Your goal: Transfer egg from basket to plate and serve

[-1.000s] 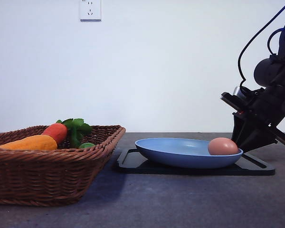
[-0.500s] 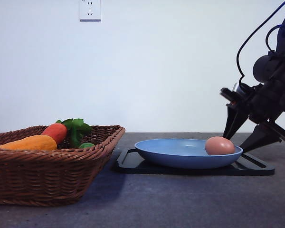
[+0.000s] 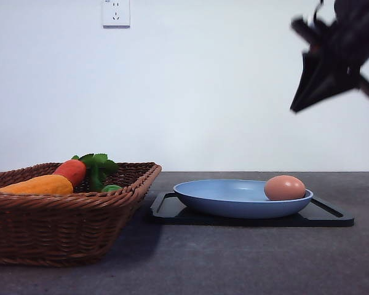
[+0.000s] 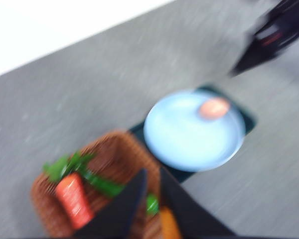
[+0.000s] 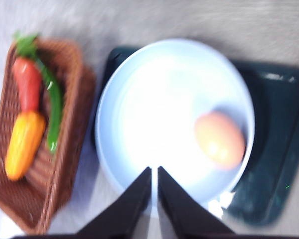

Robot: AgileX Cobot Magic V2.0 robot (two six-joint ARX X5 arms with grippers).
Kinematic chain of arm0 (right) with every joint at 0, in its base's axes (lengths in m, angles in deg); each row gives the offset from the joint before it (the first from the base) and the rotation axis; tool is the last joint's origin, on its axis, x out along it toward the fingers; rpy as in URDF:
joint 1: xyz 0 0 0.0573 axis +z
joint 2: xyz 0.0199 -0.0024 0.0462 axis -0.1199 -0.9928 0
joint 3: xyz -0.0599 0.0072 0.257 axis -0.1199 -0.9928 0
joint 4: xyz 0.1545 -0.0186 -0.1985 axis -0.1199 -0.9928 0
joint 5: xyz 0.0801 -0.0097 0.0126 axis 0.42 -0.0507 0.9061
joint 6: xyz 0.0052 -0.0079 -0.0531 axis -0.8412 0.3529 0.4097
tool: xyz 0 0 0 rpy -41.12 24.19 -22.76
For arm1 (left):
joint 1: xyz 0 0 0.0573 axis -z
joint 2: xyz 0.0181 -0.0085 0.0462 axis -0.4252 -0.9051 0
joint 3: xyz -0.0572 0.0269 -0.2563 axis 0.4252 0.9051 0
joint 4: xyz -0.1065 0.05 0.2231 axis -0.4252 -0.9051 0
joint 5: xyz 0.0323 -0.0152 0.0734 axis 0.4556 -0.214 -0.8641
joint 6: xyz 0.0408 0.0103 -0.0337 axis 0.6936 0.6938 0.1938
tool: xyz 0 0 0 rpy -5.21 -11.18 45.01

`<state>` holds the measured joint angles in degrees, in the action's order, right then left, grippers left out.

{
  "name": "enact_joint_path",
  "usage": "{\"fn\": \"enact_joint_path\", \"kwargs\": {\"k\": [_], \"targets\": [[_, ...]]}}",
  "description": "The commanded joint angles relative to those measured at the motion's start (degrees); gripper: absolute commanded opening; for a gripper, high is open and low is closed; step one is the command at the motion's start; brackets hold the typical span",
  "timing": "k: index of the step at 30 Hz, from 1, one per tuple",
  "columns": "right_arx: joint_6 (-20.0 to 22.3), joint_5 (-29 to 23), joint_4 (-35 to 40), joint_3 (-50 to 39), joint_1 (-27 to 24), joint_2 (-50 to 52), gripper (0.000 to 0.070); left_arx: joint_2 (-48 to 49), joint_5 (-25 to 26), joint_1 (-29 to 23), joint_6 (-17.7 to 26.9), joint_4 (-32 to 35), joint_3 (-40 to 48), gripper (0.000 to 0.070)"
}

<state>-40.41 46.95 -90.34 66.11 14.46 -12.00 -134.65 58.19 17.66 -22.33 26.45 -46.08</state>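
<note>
Hovering high, my closed, empty right gripper (image 3: 313, 92) is above the egg (image 3: 285, 187) lying on the plate (image 3: 227, 200).

right gripper (image 3: 295, 106): black, pointy fingers, blurry in the front view
right gripper fingers (image 5: 132, 209): black, flat, narrow tips
left gripper fingers (image 4: 127, 206): black, smooth, wedge shaped
cable: thin, black
</note>
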Motion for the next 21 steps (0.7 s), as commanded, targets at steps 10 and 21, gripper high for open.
{"fn": "enact_joint_path", "kwargs": {"k": [10, 21], "targets": [[2.03, -31.45, 1.84, -10.53, 14.36, 20.41, 0.0000, -0.12, -0.38, -10.68, -2.26, 4.07, 9.83, 0.0000], [-4.21, -46.08, 24.94, -36.89, 22.96, 42.51, 0.0000, 12.97, -0.38, -12.50, -10.10, 23.54, 30.81, 0.0000]]}}
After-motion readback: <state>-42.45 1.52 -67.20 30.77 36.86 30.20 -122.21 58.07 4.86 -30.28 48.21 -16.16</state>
